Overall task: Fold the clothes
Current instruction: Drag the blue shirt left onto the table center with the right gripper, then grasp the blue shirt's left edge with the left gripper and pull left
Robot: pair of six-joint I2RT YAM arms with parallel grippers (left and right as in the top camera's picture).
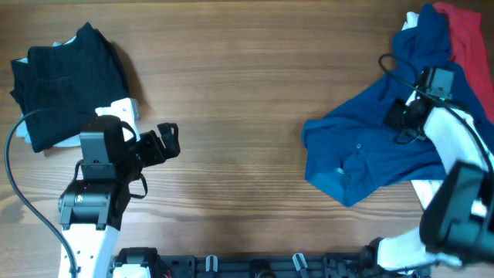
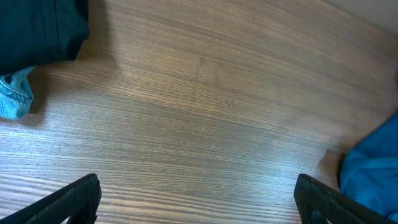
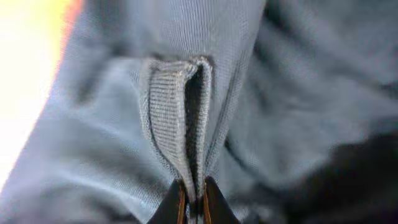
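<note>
A brown wood-grain table (image 1: 247,93) fills the scene. Its grain runs side to side seen from overhead and slants in the left wrist view, where a faint short seam (image 2: 199,65) crosses it. A black rail (image 1: 255,266) with pale clips lines its near edge.

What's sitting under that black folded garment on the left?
Beneath the black garment, pale-blue cloth pokes out at one edge, and overhead shows a light sliver at its lower-left edge too. How many pieces lie there, and how far they extend, is covered.
</note>
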